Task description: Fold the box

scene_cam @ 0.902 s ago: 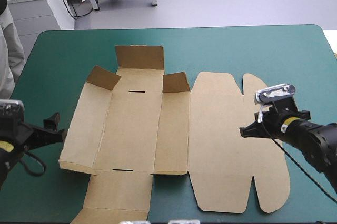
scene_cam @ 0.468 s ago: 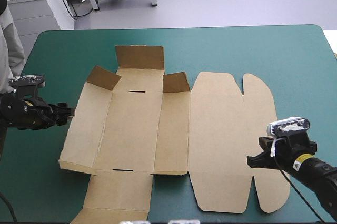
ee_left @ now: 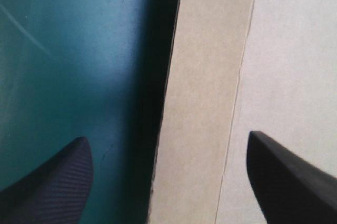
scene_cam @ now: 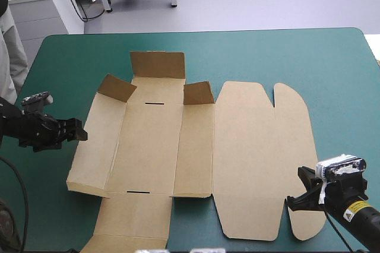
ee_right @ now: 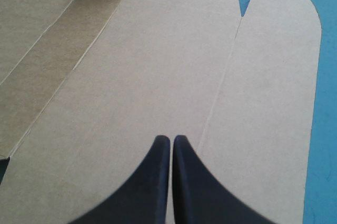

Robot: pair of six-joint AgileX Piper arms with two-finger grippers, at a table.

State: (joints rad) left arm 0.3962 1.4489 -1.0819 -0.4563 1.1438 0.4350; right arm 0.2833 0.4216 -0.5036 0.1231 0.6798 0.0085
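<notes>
Starting at the left edge of the table, the left gripper [scene_cam: 76,132] is seen with its black fingers spread wide and empty. In the left wrist view, the outer edge of the box's left wall [ee_left: 202,103] runs between them. The box [scene_cam: 148,146] therefore lies directly ahead of this gripper and to its right. It is spread mostly flat on the teal-green cover [scene_cam: 267,57], a little left of the table's middle. The left wall is a narrow strip whose long axis runs from the far side to the near side, crosswise to the gripper's reach. A dark shadow along its edge suggests it is lifted slightly off the cover. At the far end the end flap [scene_cam: 157,64] and two small corner flaps [scene_cam: 117,87] are already raised, while the near flap [scene_cam: 133,217] lies flat. The sheet as a whole is stretched left to right, with the broad lid [scene_cam: 249,158] and its rounded tuck flap [scene_cam: 297,146] pointing toward the table's right edge. Over the near right corner of that lid the right gripper [scene_cam: 297,196] is found, fingers pressed together into one point and holding nothing. The left arm is judged the nearer to the wall, so the coming move is expected to turn on that edge being caught and raised.
</notes>
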